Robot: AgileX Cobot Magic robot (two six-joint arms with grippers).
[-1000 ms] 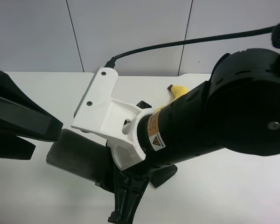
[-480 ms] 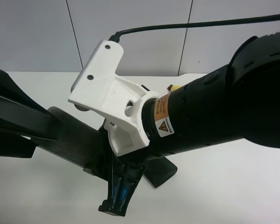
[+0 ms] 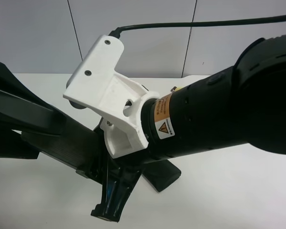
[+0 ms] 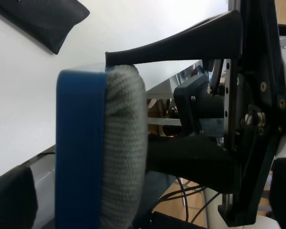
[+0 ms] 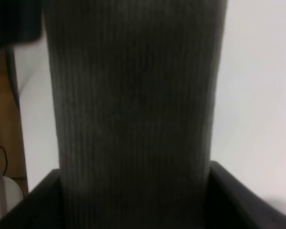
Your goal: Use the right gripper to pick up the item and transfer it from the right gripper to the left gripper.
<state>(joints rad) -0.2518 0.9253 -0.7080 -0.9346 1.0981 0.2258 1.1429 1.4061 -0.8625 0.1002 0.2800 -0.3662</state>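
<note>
So the right gripper (image 5: 133, 181) is clamped tight on the eraser (image 4: 119, 143), one jaw on each long edge. The right wrist view is basically nothing but ribbed grey felt running up between the two black jaws. The eraser is up off the white table (image 3: 219, 191), and its free end pokes out toward the left gripper (image 3: 43, 139). That one is spread wide: in the left wrist view you see the eraser end-on, blue base on one side and felt on the other. One prong (image 4: 12, 200) sits just off the blue side with a clear gap, so it isn't gripping anything. The dark-green pouch (image 3: 162, 174) lies flat on the table under the right arm, and what's inside it can't be seen. A sliver of the yellow banana (image 3: 179, 89) peeks out behind the arm. The arm has a white bracket (image 3: 105, 90) with a black cable (image 3: 205, 23) plugged into it, plus an orange label (image 3: 162, 121) with a warning triangle. The print on it is too small to read.
</note>
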